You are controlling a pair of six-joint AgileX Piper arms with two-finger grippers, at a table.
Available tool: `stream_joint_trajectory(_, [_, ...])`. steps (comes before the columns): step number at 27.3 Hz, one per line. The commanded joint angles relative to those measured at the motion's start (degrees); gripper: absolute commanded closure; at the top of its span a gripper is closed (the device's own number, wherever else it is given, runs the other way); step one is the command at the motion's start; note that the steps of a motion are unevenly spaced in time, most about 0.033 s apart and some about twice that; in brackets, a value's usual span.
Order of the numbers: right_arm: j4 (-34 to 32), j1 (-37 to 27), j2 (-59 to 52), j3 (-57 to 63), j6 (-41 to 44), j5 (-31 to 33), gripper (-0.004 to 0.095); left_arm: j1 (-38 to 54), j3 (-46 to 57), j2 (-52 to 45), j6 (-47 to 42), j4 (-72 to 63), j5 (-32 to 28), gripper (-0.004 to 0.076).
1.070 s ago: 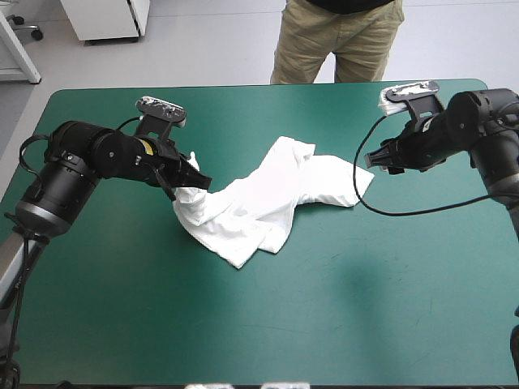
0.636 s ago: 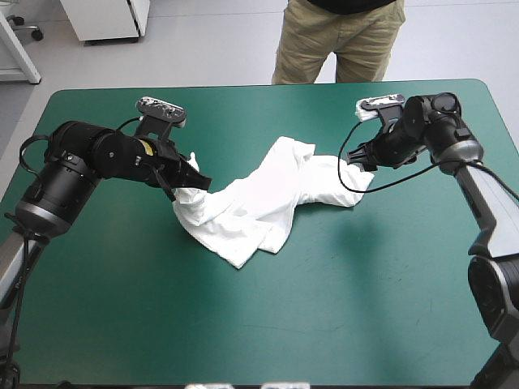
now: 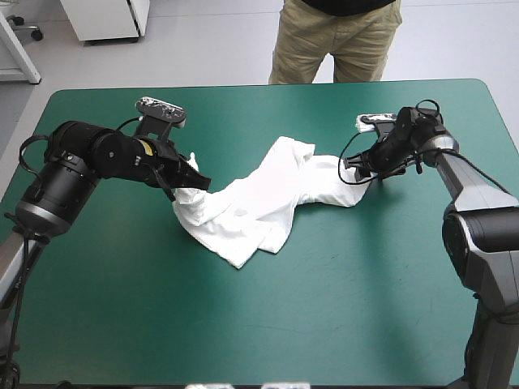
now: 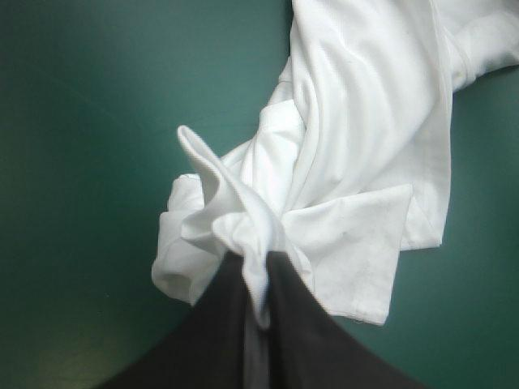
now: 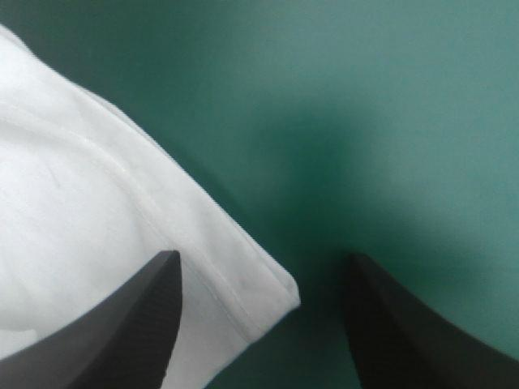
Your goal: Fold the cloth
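The white T-shirt (image 3: 268,198) lies crumpled and twisted across the middle of the teal-green table. My left gripper (image 3: 193,180) is shut on the T-shirt's left end; in the left wrist view a pinched fold (image 4: 243,235) rises from between the black fingers (image 4: 304,324). My right gripper (image 3: 355,164) is low at the shirt's right corner. In the right wrist view it stands open (image 5: 259,316), and the hemmed corner of the T-shirt (image 5: 243,292) lies between its fingers, nearer one finger (image 5: 134,324).
A person stands just beyond the table's far edge (image 3: 268,83). Bare teal-green cover (image 3: 324,308) spreads in front of the shirt toward the near edge and to both sides.
My right arm has swung in from the right and dropped down to the shirt's right corner. The left gripper and the shirt have stayed put.
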Motion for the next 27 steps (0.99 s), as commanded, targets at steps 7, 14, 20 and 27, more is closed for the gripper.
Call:
stream_joint_trajectory(7, [0.48, 3.81, -0.94, -1.66, -2.03, 4.04, 0.0420, -0.22, -1.91, -1.99, -0.18, -0.69, -3.58, 0.0733])
stream_joint_trajectory(14, [-2.30, 4.27, -0.64, -1.66, -1.37, 4.94, 0.0932, -0.22, -1.91, -1.99, -0.18, -0.69, -3.58, 0.0733])
stream_joint_trajectory(20, [-3.06, 4.27, -2.88, -1.90, -1.23, 4.56, 0.0911, -0.22, -1.91, -1.99, -0.18, -0.32, -4.37, 0.0733])
stream_joint_trajectory(27, [-2.94, 4.27, -16.18, -1.90, -1.34, 7.16, 0.0911, -0.12, -5.84, -1.99, -2.68, 6.32, -4.24, 0.0733])
